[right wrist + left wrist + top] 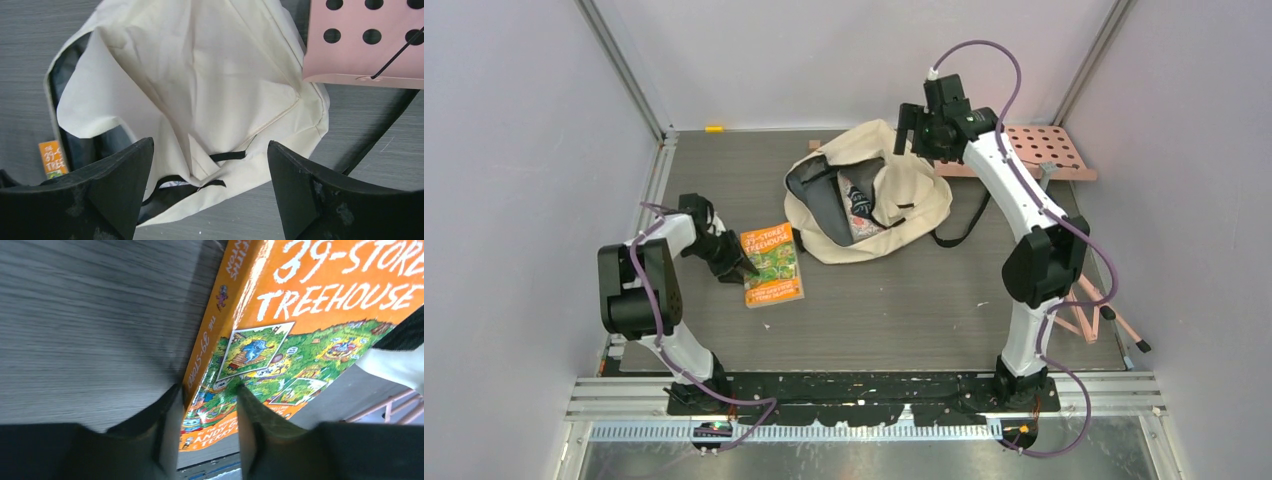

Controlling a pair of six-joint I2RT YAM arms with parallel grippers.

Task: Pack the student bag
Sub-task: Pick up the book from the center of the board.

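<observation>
The cream student bag (869,190) lies at the back middle of the table, its mouth open, with a light, pink-patterned item (856,205) inside. An orange "Treehouse" book (772,263) lies flat to its left. My left gripper (734,265) is at the book's left edge. In the left wrist view the gripper (207,390) is open, with one finger beside the book's spine (207,335) and the other over the cover. My right gripper (914,135) hangs wide open and empty over the bag's far right end; the right wrist view shows the gripper (210,150) above the cream fabric (210,75).
A pink perforated board (1049,150) stands at the back right, close to the right gripper, and shows in the right wrist view (370,45). The bag's black strap (964,228) trails right. Pink rods (1104,310) lie at the table's right edge.
</observation>
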